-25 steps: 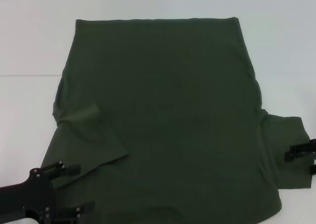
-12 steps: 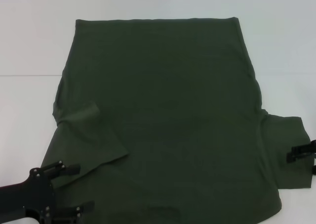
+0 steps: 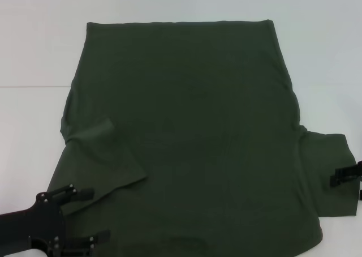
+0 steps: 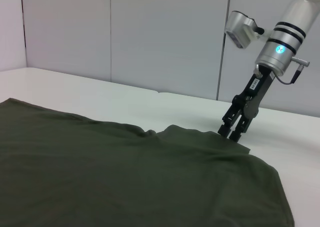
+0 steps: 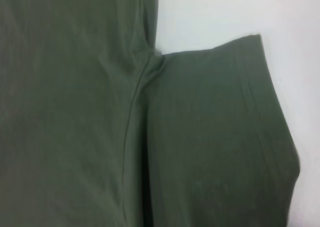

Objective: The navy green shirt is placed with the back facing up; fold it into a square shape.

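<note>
No lettering on navy green shirt [image 3: 186, 132]

I see my right gripper [image 3: 352, 180] drawn a little outward along the sleeve [image 3: 331, 172] toward the picture's right edge, my left gripper [image 3: 93, 214] still over the near sleeve, the navy green shirt [image 3: 186, 132] unmoved

I see a white table [image 3: 34, 53] filling my head view, with a faint seam line crossing its bare surface on my left. Lying flat on it is the navy green shirt [image 3: 186, 132] — plain side up, hem toward the far edge. Its right sleeve [image 3: 328, 166] is spread out on the table, while its left sleeve [image 3: 99, 161] is folded in over the body.
</note>
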You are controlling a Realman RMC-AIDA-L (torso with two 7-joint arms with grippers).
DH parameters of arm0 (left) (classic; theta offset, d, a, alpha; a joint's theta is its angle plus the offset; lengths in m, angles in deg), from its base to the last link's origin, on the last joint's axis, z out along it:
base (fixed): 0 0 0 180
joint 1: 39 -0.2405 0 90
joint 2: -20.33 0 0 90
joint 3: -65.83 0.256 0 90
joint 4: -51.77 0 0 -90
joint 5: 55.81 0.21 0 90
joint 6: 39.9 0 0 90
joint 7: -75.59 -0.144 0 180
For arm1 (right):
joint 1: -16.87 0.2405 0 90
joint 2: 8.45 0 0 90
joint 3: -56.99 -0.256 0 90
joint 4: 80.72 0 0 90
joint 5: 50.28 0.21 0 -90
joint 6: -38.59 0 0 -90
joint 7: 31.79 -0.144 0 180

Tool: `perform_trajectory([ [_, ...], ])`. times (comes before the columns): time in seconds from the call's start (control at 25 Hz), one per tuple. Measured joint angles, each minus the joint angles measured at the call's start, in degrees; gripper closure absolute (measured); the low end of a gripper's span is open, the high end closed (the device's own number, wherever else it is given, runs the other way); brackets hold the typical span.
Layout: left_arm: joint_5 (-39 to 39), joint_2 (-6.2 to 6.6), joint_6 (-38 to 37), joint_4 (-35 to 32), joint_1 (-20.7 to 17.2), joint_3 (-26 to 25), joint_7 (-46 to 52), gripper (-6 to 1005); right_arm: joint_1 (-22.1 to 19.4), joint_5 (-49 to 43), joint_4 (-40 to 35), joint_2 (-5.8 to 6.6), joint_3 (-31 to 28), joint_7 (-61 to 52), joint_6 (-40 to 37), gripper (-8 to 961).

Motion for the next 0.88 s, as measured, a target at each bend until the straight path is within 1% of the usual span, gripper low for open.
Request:
perform_trajectory([
  [0.88,0.0,0.00,0.3,0.0,0.0,0.0,0.0,62,0.5,0.3,0.6,-0.24,0.8,0.0,0.7,91],
])
